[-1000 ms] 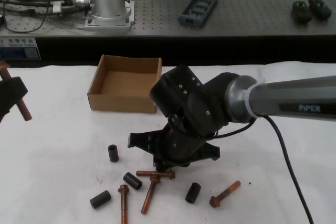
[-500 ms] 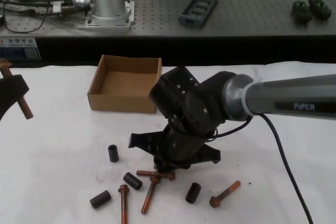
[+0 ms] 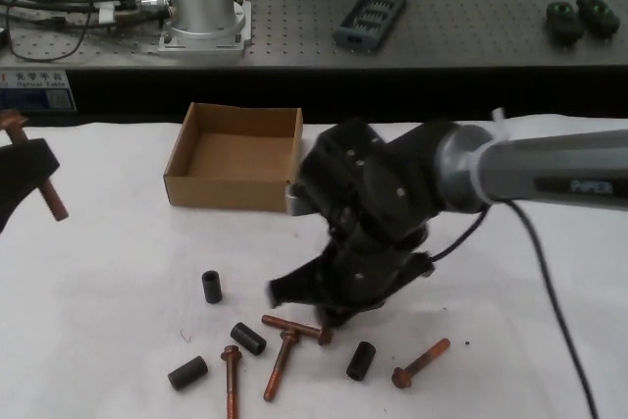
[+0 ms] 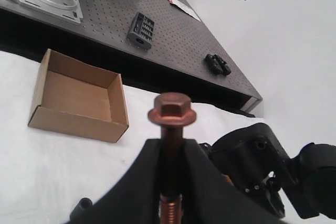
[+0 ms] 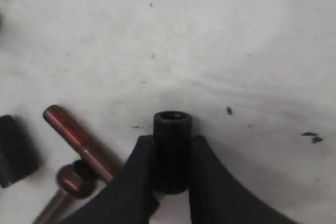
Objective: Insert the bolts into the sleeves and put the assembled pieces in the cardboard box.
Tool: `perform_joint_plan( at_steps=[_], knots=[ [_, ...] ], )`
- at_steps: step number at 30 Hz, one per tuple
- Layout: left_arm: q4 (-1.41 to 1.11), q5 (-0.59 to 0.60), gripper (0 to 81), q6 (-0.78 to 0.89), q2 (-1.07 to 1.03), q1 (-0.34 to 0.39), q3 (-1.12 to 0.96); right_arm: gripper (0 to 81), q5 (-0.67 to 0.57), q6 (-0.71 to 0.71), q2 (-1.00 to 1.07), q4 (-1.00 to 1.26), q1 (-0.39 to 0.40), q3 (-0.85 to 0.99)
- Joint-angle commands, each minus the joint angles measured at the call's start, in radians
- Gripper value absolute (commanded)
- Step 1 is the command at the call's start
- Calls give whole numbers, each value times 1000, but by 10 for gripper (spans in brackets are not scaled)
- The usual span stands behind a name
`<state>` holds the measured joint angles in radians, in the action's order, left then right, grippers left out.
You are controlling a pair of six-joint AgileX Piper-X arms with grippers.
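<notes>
We look over a white-covered bench (image 3: 108, 272) with the open cardboard box (image 3: 235, 156) toward its far side, and loose bolts (image 3: 420, 362) and black sleeves (image 3: 211, 287) scattered nearer to us. The left gripper (image 4: 171, 153) is clamped on the shank of a copper-coloured bolt (image 4: 171, 116), head up, above the cloth and well left of the box. The right gripper (image 5: 172, 148) pinches a black sleeve (image 5: 172, 127) between its fingers, low over the cloth among the loose pieces, near a lying bolt (image 5: 73, 135).

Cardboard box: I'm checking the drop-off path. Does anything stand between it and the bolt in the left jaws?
Nothing visible does. The bolt in the left gripper hangs left of the cardboard box; only bare white cloth lies between.
</notes>
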<state>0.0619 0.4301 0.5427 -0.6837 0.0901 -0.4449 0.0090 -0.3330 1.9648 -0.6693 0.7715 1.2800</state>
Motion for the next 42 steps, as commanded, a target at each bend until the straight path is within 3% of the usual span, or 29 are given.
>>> perform_joint_plan(
  at_steps=[1,5,10,17,22,25,33,38,42],
  knots=[
    [-115,8,6,11,-47,-1,-12,53,19,70,-51,35,-37,-1],
    [-329,10,6,90,-164,-1,-12,53,-111,219,-149,168,-125,-1],
    [-585,102,6,220,-370,-1,-12,53,-457,325,-257,232,-259,-5],
    [-776,173,6,316,-604,4,-109,54,-719,477,-437,267,-323,-169],
    [-829,232,6,299,-726,78,-219,54,-771,451,-532,495,-315,-385],
    [-928,188,6,294,-760,165,-232,54,-834,393,-533,711,-315,-516],
    [-946,62,6,289,-850,387,-231,54,-834,394,-413,1265,-315,-737],
    [-983,60,6,291,-898,417,-231,54,-858,394,-325,1359,-315,-749],
    [-982,138,6,282,-917,414,-231,54,-858,394,-315,1405,-315,-749]
  ],
)
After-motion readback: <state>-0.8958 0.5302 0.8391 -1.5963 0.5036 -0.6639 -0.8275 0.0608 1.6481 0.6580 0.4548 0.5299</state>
